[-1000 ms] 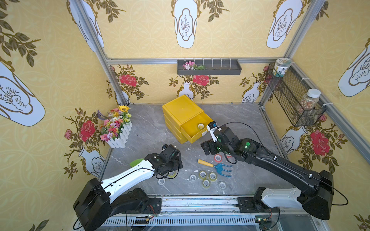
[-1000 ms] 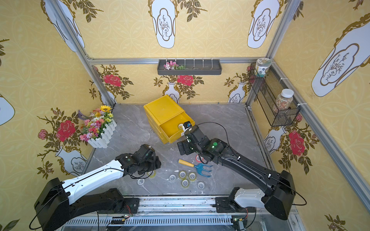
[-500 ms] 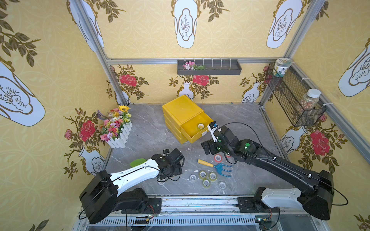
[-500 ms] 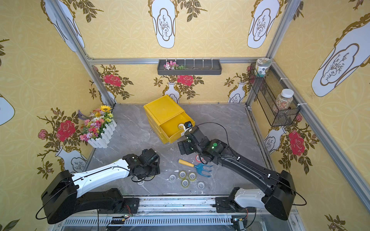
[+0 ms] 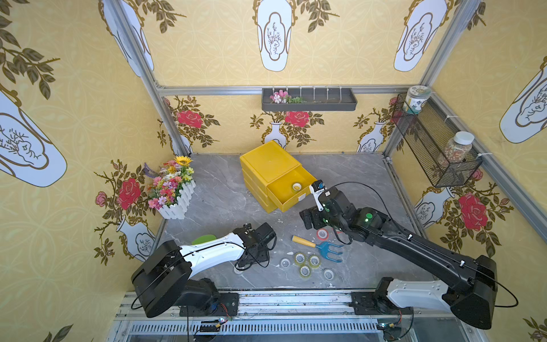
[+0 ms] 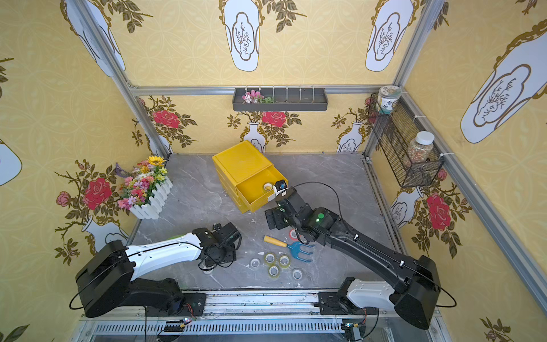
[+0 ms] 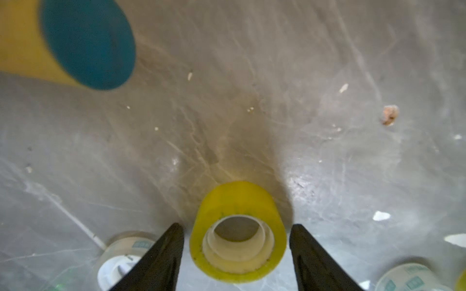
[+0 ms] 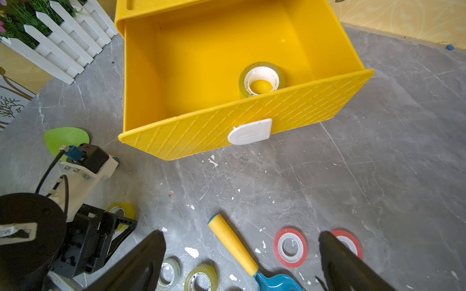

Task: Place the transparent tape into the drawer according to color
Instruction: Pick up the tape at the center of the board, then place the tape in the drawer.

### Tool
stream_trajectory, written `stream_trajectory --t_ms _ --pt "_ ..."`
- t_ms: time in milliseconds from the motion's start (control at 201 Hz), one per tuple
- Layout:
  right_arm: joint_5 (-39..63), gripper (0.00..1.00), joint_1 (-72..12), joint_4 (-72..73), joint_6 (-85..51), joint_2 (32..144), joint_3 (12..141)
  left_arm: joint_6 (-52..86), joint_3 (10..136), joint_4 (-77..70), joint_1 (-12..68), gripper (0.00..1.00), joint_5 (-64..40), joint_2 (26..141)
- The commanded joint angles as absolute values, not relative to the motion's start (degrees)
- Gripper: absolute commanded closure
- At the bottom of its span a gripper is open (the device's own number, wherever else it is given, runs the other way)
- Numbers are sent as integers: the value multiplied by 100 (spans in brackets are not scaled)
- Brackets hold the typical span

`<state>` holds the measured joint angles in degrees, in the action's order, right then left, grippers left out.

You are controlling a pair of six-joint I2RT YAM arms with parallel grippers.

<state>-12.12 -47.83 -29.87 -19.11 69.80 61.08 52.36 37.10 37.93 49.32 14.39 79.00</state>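
Note:
My left gripper (image 7: 237, 226) is low over the floor, open, with its jaws on either side of a yellowish tape roll (image 7: 238, 199) and a narrow gap on each side. Clear rolls (image 7: 121, 257) lie close by. The yellow cabinet's (image 5: 266, 161) top drawer (image 5: 291, 197) is pulled out with one yellowish roll (image 8: 262, 78) in it. My right gripper (image 8: 242, 236) hangs open and empty in front of the drawer, above two red rolls (image 8: 290, 248). Several yellowish and clear rolls (image 5: 299, 258) lie near the front edge.
A blue toy rake (image 5: 318, 247) with a yellow handle lies between the red rolls and the front cluster. A green leaf-shaped piece (image 5: 204, 239) lies by my left arm. A white flower box (image 5: 173, 189) stands at the left wall, and a wire basket (image 5: 438, 154) hangs on the right wall.
My left arm has swung toward the front and down to the floor, and its jaws have narrowed around the yellowish roll. The right arm has shifted slightly to the right.

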Motion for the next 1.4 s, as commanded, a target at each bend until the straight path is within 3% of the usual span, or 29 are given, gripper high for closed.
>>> stream_trajectory --t_ms 0,259,602,1041,1394 --pt "-1301 3 -4781 -2812 -1948 6934 6092 5185 3640 3594 4931 33 1384 7979" --pt "-1317 3 -4778 -2797 -1961 6906 6075 5131 3666 3537 4931 51 1337 7976" --pt "-1388 3 -4731 -2782 -2047 6831 6043 5092 4245 4203 4931 53 1553 7320" --pt "-1428 3 -4716 -2777 -2106 6716 5955 4563 6478 5291 4914 53 2439 6726" --pt "-1468 3 -4710 -2749 -2148 6688 5936 3649 8232 4713 4860 52 2514 7578"
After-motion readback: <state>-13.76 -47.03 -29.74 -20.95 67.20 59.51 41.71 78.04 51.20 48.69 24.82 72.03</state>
